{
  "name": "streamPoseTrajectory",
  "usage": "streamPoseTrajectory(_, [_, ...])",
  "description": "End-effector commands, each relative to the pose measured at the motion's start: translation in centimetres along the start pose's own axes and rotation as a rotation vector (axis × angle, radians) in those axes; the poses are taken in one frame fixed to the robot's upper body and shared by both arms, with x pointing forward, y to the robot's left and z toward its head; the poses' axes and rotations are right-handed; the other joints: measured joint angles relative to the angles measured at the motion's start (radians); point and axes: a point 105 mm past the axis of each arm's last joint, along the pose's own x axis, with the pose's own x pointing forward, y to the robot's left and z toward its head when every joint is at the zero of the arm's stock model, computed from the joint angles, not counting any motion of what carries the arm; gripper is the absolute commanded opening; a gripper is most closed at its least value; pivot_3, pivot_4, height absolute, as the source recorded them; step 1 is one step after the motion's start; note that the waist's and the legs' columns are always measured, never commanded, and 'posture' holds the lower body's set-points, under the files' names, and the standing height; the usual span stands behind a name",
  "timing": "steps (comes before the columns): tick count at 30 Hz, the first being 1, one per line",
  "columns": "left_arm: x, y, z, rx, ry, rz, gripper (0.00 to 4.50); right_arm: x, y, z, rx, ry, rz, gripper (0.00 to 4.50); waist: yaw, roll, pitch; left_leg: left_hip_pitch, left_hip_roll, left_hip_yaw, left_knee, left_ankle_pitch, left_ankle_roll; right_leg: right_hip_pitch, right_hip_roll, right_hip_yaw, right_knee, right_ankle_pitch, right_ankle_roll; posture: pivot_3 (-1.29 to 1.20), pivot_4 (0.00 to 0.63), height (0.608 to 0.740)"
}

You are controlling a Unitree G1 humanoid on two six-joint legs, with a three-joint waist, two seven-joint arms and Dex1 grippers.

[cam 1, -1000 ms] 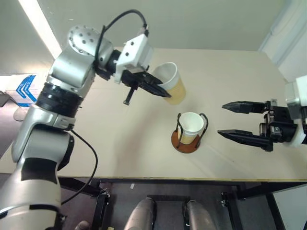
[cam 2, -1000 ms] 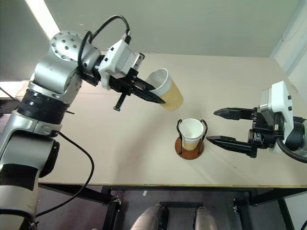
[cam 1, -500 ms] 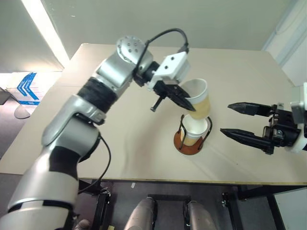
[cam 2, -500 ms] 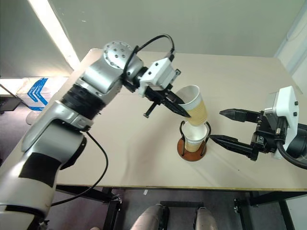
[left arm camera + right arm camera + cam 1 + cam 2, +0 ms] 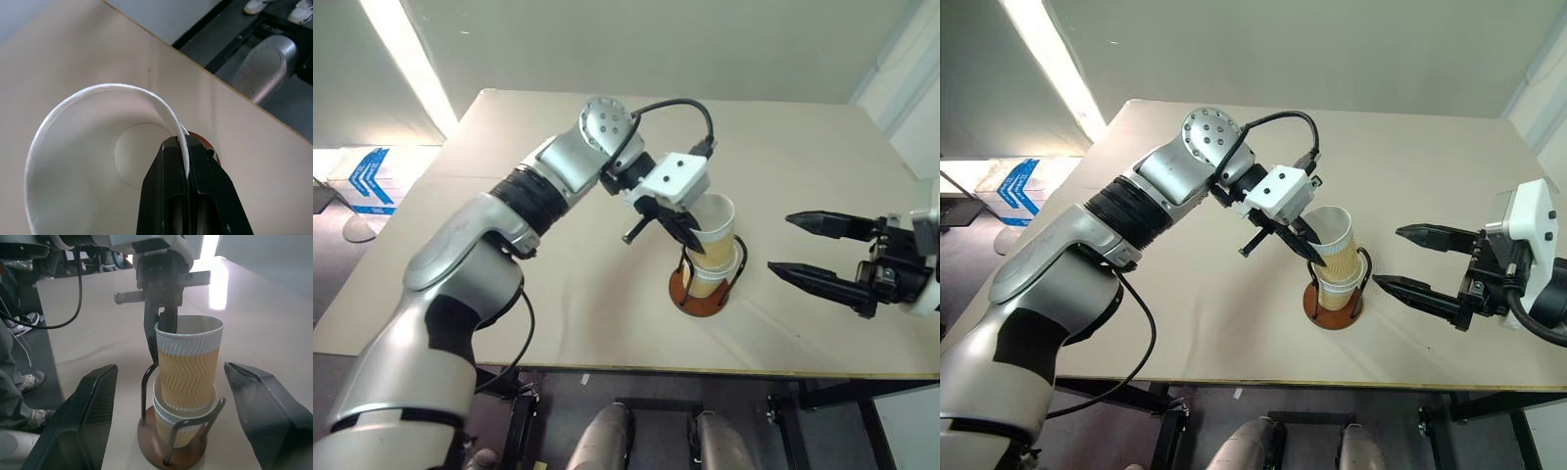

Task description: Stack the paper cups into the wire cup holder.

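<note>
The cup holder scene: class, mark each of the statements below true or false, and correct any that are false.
1. The left gripper pinches the rim of the upper paper cup. True.
2. The wire cup holder is empty. False: a lower paper cup sits in it, and the upper cup is partly nested into that one.
3. The right gripper is open and holds nothing. True.
4. The right gripper grasps the holder's wire loop. False: its fingers stand apart from the holder, on either side in the right wrist view.
5. The holder lies tipped on its side. False: it stands upright on the table.
</note>
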Motion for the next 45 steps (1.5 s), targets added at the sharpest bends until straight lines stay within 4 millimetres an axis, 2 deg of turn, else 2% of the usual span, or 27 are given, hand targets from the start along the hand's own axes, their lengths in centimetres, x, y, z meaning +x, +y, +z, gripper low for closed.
streamPoseTrajectory(1, [-0.3,0.3,0.5,0.078,0.045,-0.031,0.02,-0.2,0.2,1.0,-0.058,-0.013,-0.006,3.69,0.000,0.000,0.000,0.000,0.000,0.000,0.001,0.000,0.000,0.000,0.000,0.000,0.000,0.000,0.000,0.00,0.150,0.740])
streamPoseTrajectory(6, [0.2,1.5,1.9,0.091,-0.013,-0.004,0.02,-0.4,0.1,0.9,-0.053,-0.003,-0.009,3.69,0.004,0.000,0.000,0.000,0.000,0.000,0.004,-0.001,0.001,0.002,0.000,0.000,0.000,0.000,0.001,0.00,0.150,0.740])
streamPoseTrajectory(10, [-0.2,3.2,3.2,0.095,-0.056,0.057,1.32,-0.5,0.0,0.7,-0.046,0.008,-0.011,3.69,0.005,0.000,0.000,0.000,0.000,0.000,0.004,-0.002,0.001,0.002,0.000,0.000,0.000,0.000,0.001,0.00,0.150,0.740])
streamPoseTrajectory(12, [-1.1,4.0,4.2,0.095,-0.089,0.103,2.02,-0.5,-0.2,0.7,-0.044,0.010,-0.008,3.69,0.005,0.000,0.000,0.000,0.000,0.000,0.004,-0.002,0.001,0.002,0.000,0.000,-0.001,0.000,0.001,0.00,0.150,0.740])
streamPoseTrajectory(14, [-2.3,4.5,5.0,0.118,-0.121,0.157,2.79,-0.5,-0.4,0.8,-0.043,0.011,-0.006,3.69,0.005,0.000,0.000,0.000,0.000,0.000,0.004,-0.003,0.001,0.002,0.000,0.000,-0.001,-0.001,0.002,0.00,0.150,0.740])
streamPoseTrajectory(18, [-6.4,5.2,6.3,0.097,-0.210,0.305,4.26,-0.1,-1.2,0.9,-0.049,0.000,0.007,3.69,0.000,0.000,0.000,0.000,0.000,0.001,0.003,-0.004,0.001,0.002,0.001,0.001,-0.001,-0.003,0.005,0.00,0.150,0.740])
streamPoseTrajectory(19, [-7.4,5.3,6.3,0.073,-0.231,0.357,4.47,0.0,-1.6,0.9,-0.053,-0.001,-0.004,3.69,-0.002,0.000,0.000,0.000,0.000,0.001,0.003,-0.004,0.001,0.002,0.001,0.001,-0.001,-0.003,0.005,0.00,0.150,0.740])
streamPoseTrajectory(23, [-10.6,5.0,4.1,-0.020,-0.257,0.574,4.47,0.5,-2.8,0.4,-0.058,0.005,-0.021,3.69,-0.005,0.001,0.000,0.000,0.000,0.001,0.003,-0.004,0.001,0.001,0.001,0.001,0.000,-0.004,0.007,0.00,0.150,0.740])
streamPoseTrajectory(25, [-12.0,4.4,2.2,-0.102,-0.284,0.729,4.47,0.9,-3.4,0.0,-0.058,0.016,-0.023,3.69,-0.007,0.002,-0.001,0.001,0.000,0.002,0.003,-0.004,0.001,0.001,0.001,0.002,0.000,-0.004,0.007,0.00,0.150,0.740])
streamPoseTrajectory(27, [-13.0,3.3,0.1,-0.185,-0.292,0.870,4.47,1.2,-4.1,-0.6,-0.049,0.048,-0.037,3.69,-0.008,0.003,-0.002,0.002,0.000,0.003,0.003,-0.004,0.001,0.002,0.001,0.002,0.001,-0.004,0.007,0.00,0.150,0.740])
streamPoseTrajectory(29, [-13.0,2.5,-1.2,-0.256,-0.298,0.965,4.47,1.0,-4.9,-1.4,-0.049,0.081,-0.057,3.69,-0.007,0.003,-0.002,0.003,0.000,0.003,0.004,-0.003,0.001,0.002,0.001,0.002,0.002,-0.004,0.007,0.00,0.150,0.740])
streamPoseTrajectory(31, [-13.9,-0.5,-5.1,-0.401,-0.268,1.147,4.47,1.1,-6.9,-2.7,0.012,0.088,-0.133,3.69,-0.005,0.003,-0.002,0.002,0.000,0.003,0.005,-0.002,0.001,0.003,0.001,0.001,0.001,-0.003,0.005,0.00,0.150,0.740])
streamPoseTrajectory(32, [-14.1,-1.6,-6.2,-0.449,-0.248,1.214,4.47,1.0,-7.7,-3.3,0.038,0.093,-0.166,3.69,-0.009,0.003,-0.002,0.002,0.000,0.003,0.006,-0.001,0.001,0.003,0.001,0.001,0.001,-0.003,0.005,0.00,0.150,0.740])
streamPoseTrajectory(36, [-15.0,-4.8,-9.4,-0.610,-0.250,1.453,4.47,-0.2,-12.4,-5.7,0.115,0.076,-0.390,3.69,-0.009,0.003,-0.001,0.006,0.000,0.004,0.006,0.000,0.000,0.005,0.002,0.001,0.002,-0.002,0.003,0.00,0.150,0.740])
streamPoseTrajectory(40, [-15.4,-6.1,-10.7,-0.696,-0.252,1.599,4.47,-1.0,-14.7,-7.0,0.185,0.035,-0.502,3.69,0.002,0.003,-0.001,0.007,0.000,0.003,0.005,0.003,0.000,0.005,0.001,0.001,0.003,0.002,-0.003,0.00,0.150,0.740])
streamPoseTrajectory(42, [-15.4,-6.8,-11.2,-0.719,-0.241,1.638,4.47,-0.8,-14.8,-7.7,0.198,0.037,-0.524,3.69,0.001,0.003,-0.001,0.009,0.000,0.003,0.003,0.003,-0.001,0.006,0.001,0.001,0.003,0.003,-0.006,0.00,0.150,0.740])
streamPoseTrajectory(45, [-15.0,-7.3,-11.5,-0.744,-0.250,1.653,4.47,-0.2,-14.8,-8.5,0.120,0.063,-0.565,3.69,-0.001,0.003,-0.001,0.012,0.000,0.002,0.001,0.005,-0.003,0.007,0.002,0.001,0.005,0.002,-0.014,0.00,0.150,0.740])
